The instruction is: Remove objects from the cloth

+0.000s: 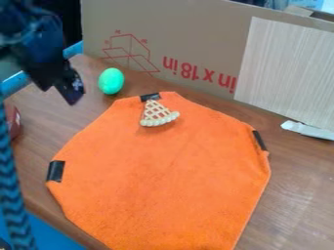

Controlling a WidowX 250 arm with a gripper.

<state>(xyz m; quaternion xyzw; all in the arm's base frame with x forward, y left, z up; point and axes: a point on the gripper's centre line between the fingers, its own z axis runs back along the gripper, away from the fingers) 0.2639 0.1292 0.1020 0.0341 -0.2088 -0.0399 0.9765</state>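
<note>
- The gripper (62, 88) hangs over the desk (297, 178) in the upper left of the frame, to the left of the green egg; whether it stands wide or narrow, or has anything in it, I cannot tell.
- A toy pie slice (156, 113) with a lattice top lies on the orange cloth (170, 171), near the cloth's top edge, its narrow tip up by a piece of black tape (150, 97) and its pale scalloped crust toward the bottom of the frame.
- The cloth spreads over the middle and lower part of the frame, with more black tape at its left edge (56, 171) and its right edge (259, 140).
- The green egg (112, 81) sits on the desk, off the cloth, just beyond its upper left edge.
- Behind these stands a cardboard panel (196, 36) with red print, and a pale wood-grain board (287, 73) is in front of it at the upper right.
- A white strip (308, 130) lies below that board, near the right edge.
- A reddish object (13, 122) shows at the left edge, beside a blue and black patterned cord (15, 210).
</note>
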